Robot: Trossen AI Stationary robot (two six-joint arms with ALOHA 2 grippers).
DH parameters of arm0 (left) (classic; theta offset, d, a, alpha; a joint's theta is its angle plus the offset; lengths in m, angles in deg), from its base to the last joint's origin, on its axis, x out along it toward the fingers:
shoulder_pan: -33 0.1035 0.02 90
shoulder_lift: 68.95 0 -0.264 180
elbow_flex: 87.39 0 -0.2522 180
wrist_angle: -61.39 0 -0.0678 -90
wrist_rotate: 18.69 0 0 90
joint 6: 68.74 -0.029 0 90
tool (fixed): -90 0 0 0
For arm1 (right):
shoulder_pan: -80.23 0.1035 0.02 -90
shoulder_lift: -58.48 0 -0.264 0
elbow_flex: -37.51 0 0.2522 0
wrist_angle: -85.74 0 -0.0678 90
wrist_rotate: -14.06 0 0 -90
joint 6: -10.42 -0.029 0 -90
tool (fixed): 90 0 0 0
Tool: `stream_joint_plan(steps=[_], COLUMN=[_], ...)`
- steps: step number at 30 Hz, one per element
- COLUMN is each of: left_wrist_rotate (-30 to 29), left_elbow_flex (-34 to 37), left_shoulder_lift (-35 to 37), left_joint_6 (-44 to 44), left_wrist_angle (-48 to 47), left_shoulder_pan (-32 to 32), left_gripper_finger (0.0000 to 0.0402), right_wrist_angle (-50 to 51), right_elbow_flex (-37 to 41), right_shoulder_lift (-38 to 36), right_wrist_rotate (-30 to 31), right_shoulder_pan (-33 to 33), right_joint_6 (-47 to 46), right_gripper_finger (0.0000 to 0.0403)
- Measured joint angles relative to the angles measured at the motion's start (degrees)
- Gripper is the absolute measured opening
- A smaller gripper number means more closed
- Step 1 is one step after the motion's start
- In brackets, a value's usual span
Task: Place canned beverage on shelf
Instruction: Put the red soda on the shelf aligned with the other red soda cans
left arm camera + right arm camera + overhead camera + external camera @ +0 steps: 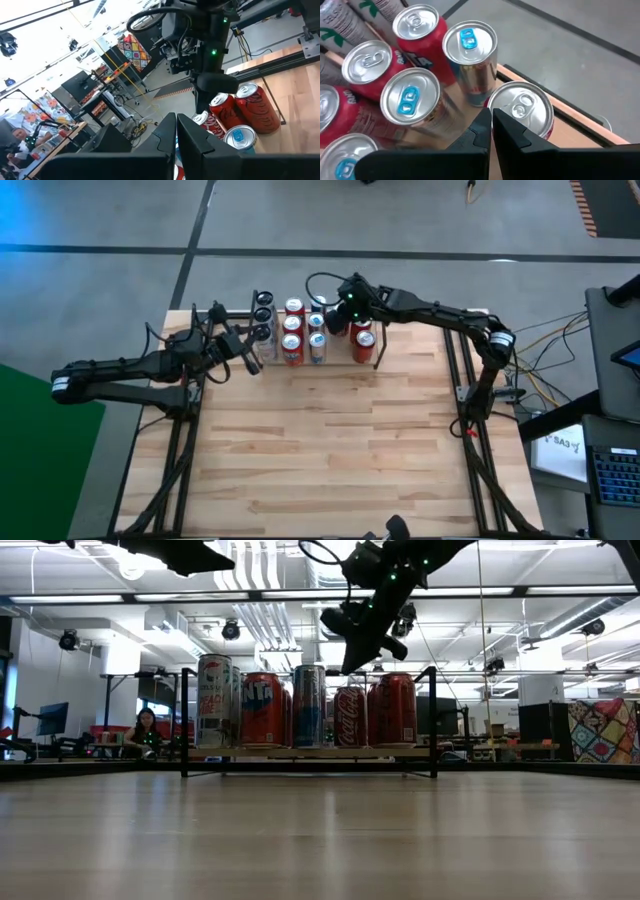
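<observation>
Cans wait on the shelf (300, 754)

The right gripper (491, 131), fingers closed and empty, hangs over the cans (470, 55); dipping lower could knock one over. The left gripper's (176, 135) fingers are closed too.

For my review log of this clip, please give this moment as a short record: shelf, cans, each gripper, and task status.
shelf: narrow wooden board with black metal end frames at the table's far edge
cans: a cluster of red and silver cans standing upright on the shelf
left gripper: shut, empty, beside the cans' left end
right gripper: shut, empty, raised above the cans' right end
status: no can in either gripper; none seen off the shelf
</observation>
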Motion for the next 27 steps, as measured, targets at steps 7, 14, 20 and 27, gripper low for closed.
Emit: stream_joint_plan(steps=[7,14,20,27], left_wrist_rotate=[0.01,0.02,0.02,0.02], left_elbow_flex=[0.0,0.0,0.0,0.0], left_shoulder_lift=[0.0,0.0,0.0,0.0], left_joint_6=[-1.88,-2.27,-2.27,-2.25], left_wrist_angle=[0.07,0.2,0.2,0.17], left_shoulder_pan=[0.02,0.02,0.01,0.02], left_gripper_finger=[0.0,0.0,0.0,0.0], right_wrist_angle=[0.02,0.1,0.44,1.07], right_elbow_flex=[0.0,0.09,0.17,0.16], right_shoulder_lift=[0.16,1.19,2.58,2.65], right_wrist_rotate=[1.16,3.94,3.99,4.01], right_shoulder_pan=[0.11,0.39,0.76,1.01], right_joint_6=[-1.06,-1.01,-0.78,-0.83], right_gripper_finger=[0.0009,0.0009,0.0009,0.0009])
